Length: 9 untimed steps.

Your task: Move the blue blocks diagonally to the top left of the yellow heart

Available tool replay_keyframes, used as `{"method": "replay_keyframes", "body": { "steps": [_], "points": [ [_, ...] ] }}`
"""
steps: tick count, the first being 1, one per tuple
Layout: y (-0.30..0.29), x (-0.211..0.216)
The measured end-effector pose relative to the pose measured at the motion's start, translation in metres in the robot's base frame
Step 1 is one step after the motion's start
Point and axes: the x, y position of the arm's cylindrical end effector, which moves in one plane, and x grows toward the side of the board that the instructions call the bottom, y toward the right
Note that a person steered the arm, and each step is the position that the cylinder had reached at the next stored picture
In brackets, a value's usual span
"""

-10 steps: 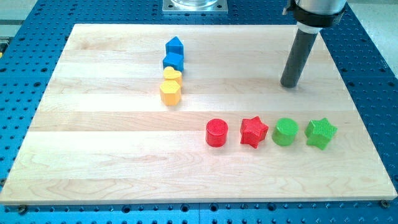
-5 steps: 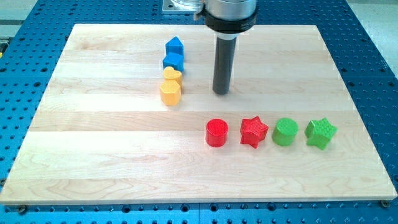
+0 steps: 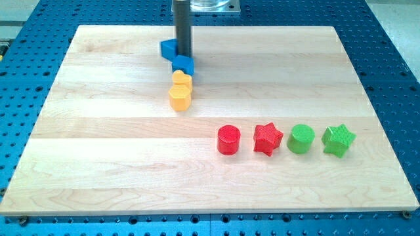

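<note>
A pale wooden board [image 3: 98, 164] lies on a blue perforated table [image 3: 394, 39]. My tip [image 3: 184, 55], a bare rod holding nothing, touches two blue blocks [image 3: 169, 48] [image 3: 184, 65] near the view's top. Just below them sit the yellow heart [image 3: 182, 79] and a yellow hexagon [image 3: 179, 98]. Lower right: red cylinder [image 3: 228, 140], red star [image 3: 268, 139], green cylinder [image 3: 302, 139], green star [image 3: 338, 140].
</note>
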Motion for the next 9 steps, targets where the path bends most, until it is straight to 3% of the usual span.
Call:
{"method": "replay_keyframes", "body": {
  "steps": [2, 5, 6, 8, 9],
  "points": [
    [-0.084, -0.026],
    [-0.131, 0.005],
    [-0.147, -0.023],
    [-0.119, 0.012],
    [-0.07, 0.003]
  ]
}}
